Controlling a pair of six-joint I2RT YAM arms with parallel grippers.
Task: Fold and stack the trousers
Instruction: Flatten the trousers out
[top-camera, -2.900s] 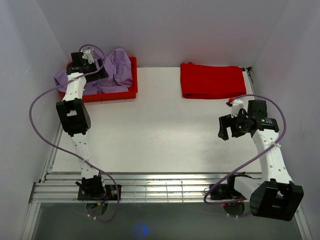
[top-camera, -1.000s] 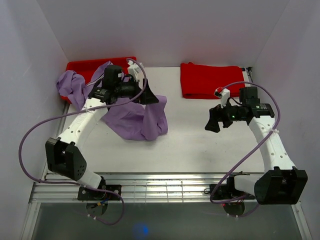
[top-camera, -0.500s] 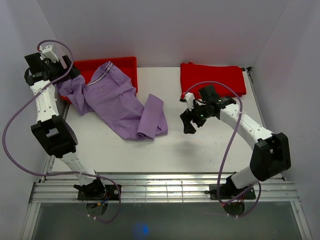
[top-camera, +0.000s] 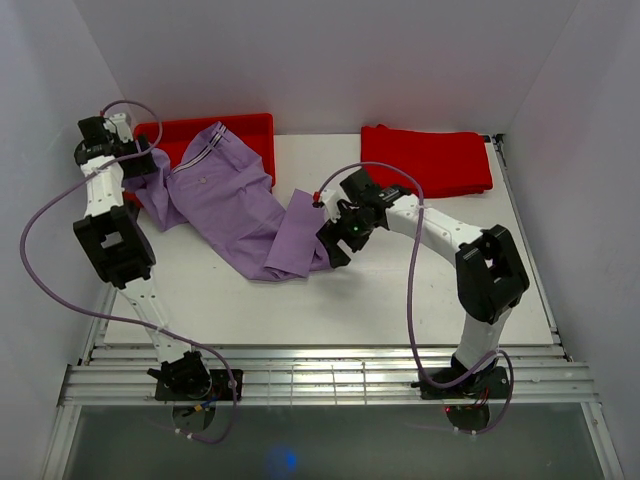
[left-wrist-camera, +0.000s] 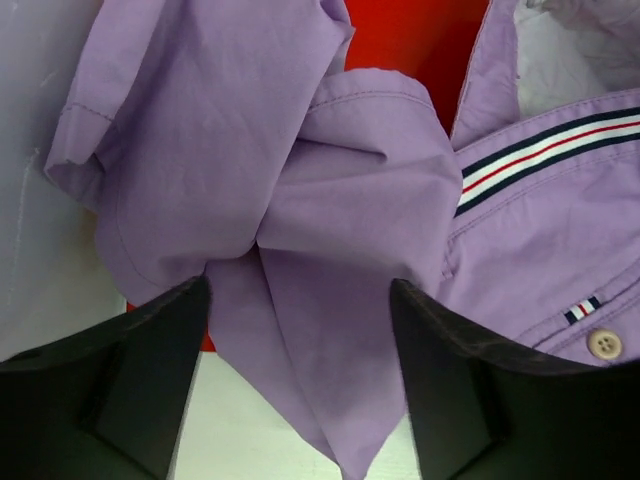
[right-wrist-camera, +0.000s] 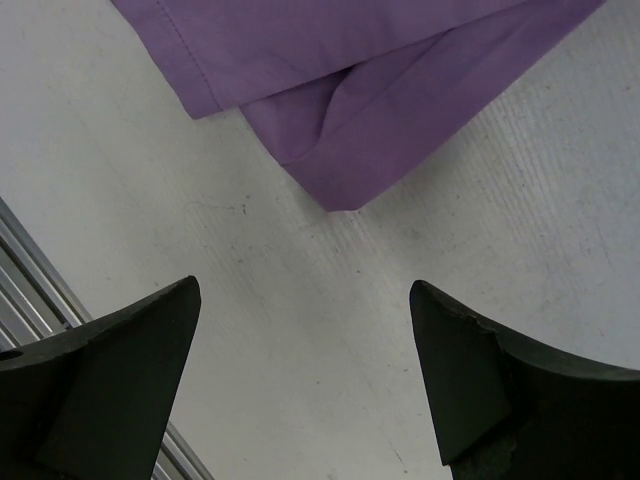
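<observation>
The lilac trousers (top-camera: 235, 205) lie crumpled from the red tray (top-camera: 255, 125) at the back left down to the table's middle. The striped waistband (left-wrist-camera: 540, 160) and a button show in the left wrist view. My left gripper (top-camera: 138, 155) hovers over the bunched part at the tray's left end. It is open, with a fold of fabric (left-wrist-camera: 330, 150) below and between its fingers (left-wrist-camera: 150, 370). My right gripper (top-camera: 333, 245) stands open just right of the leg hem. The hem corner (right-wrist-camera: 340, 195) lies ahead of its fingertips (right-wrist-camera: 450, 340), over bare table.
A folded red cloth (top-camera: 425, 160) lies at the back right of the table. White walls close in on the left, back and right. Metal rails (top-camera: 320, 375) run along the near edge by the arm bases.
My right gripper has swung left to the leg hem. My left gripper has shifted onto the bunched fabric. Earlier the left arm dragged the trousers out of the tray and let go.
</observation>
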